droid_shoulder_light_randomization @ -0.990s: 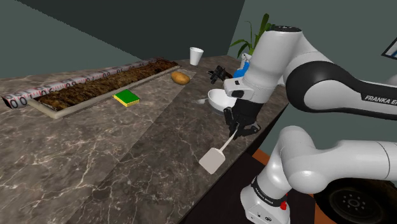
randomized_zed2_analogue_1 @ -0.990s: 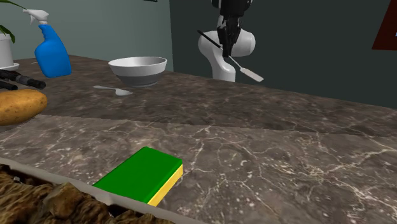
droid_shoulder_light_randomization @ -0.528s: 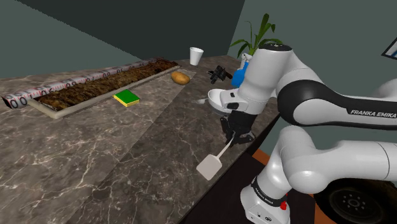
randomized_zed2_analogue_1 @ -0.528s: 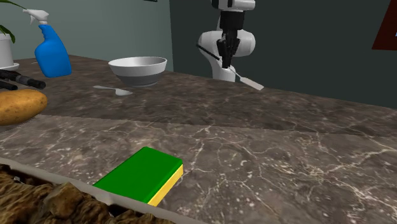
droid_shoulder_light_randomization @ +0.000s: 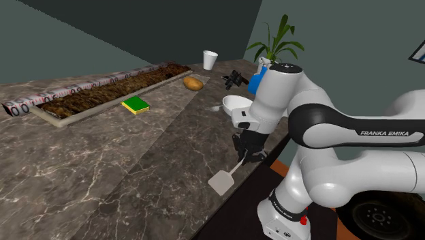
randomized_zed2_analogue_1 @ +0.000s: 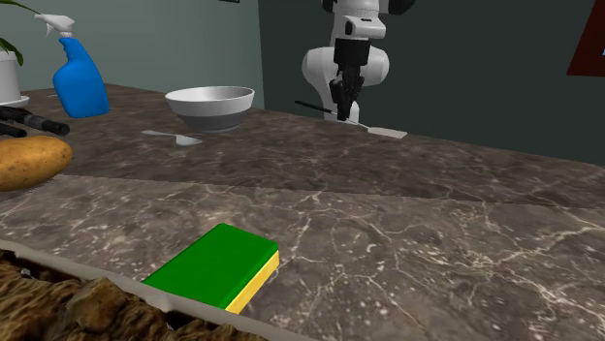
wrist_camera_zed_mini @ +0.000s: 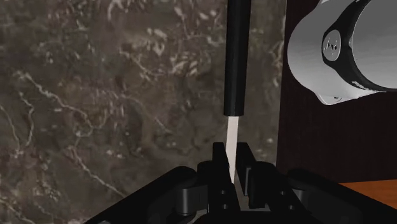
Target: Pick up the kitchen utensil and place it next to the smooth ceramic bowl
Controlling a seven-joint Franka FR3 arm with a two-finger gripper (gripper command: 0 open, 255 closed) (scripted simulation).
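The spatula (droid_shoulder_light_randomization: 221, 182) is hanging low over the counter's (droid_shoulder_light_randomization: 136, 177) near edge, its blade seemingly touching the stone, though that's hard to judge. The gripper (droid_shoulder_light_randomization: 242, 151) is clamping its thin shank. The bowl (droid_shoulder_light_randomization: 231, 102) is sitting a little beyond. Placing looks underway; next, parting the fingers and lifting straight clear.

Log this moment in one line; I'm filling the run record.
stage: placing | hand: shut on spatula | spatula: blade at countertop edge | bowl: apart from spatula
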